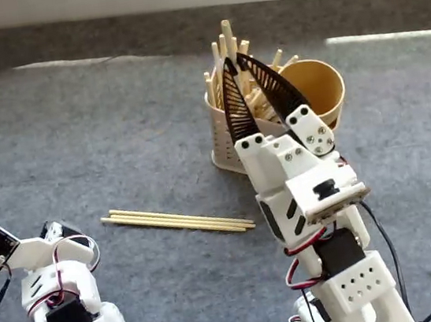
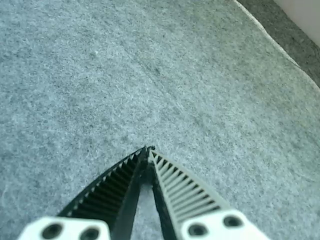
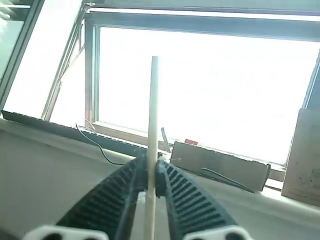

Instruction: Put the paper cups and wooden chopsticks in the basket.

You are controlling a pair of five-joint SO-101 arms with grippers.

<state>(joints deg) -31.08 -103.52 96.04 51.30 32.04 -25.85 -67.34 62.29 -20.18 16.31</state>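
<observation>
The right gripper [image 3: 152,162] points up and outward toward a bright window [image 3: 200,85], its jaws clamped on a single wooden chopstick [image 3: 154,100]. The stick stands upright between the ribbed black fingers [image 3: 110,200] and rises well past their tips.

In the high view, this gripper [image 1: 230,60] hangs over the white basket [image 1: 221,140]. Its two dark fingers run wide apart at the base and meet at the tips. The basket stands on the grey felt surface [image 1: 79,147] toward the far side. A bundle of chopsticks [image 1: 244,46] stands in it, with their ends fanning out above the rim. A tan paper cup [image 1: 325,87] sits with its mouth open upward, right against the basket on the side away from the left arm. The gripper blocks the view, so it cannot be told whether the cup is inside the basket or just beside it.

Three loose chopsticks [image 1: 177,220] lie flat on the felt, side by side and touching. They are in front of the basket and between the two arms.

The left arm [image 1: 62,292] sits folded at the near edge of the surface. The left gripper [image 2: 146,150] points at bare grey felt, its jaws together at the tips and holding nothing.
</observation>
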